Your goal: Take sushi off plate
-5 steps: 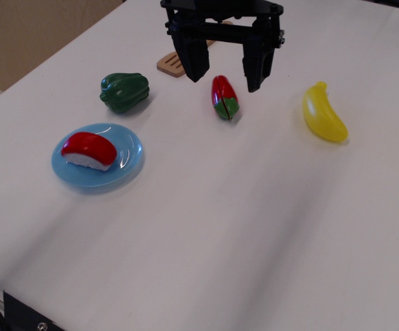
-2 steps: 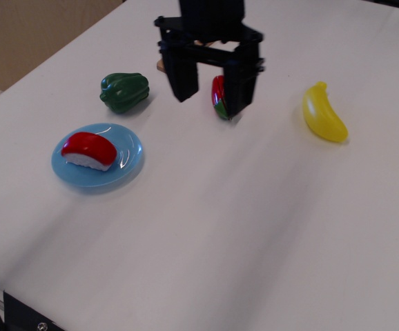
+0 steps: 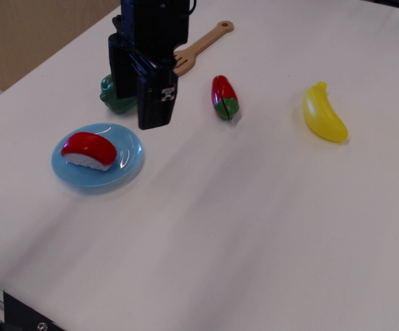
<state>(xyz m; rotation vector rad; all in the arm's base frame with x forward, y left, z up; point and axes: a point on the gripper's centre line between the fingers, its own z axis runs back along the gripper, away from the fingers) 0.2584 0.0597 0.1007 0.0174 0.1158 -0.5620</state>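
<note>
We hold our gripper (image 3: 139,103) at the plate's (image 3: 132,165) one o'clock — fingers turned edge-on, gap unreadable — lined up for the sushi (image 3: 89,150) lying at the plate's centre, untouched.

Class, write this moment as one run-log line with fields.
phase: approach | gripper: above table beside plate, jaw state unclear | sushi: on plate, untouched | green pepper: partly hidden behind gripper

Black gripper (image 3: 139,103) hangs vertical, turned side-on; jaws point down, gap between them not visible.
</note>
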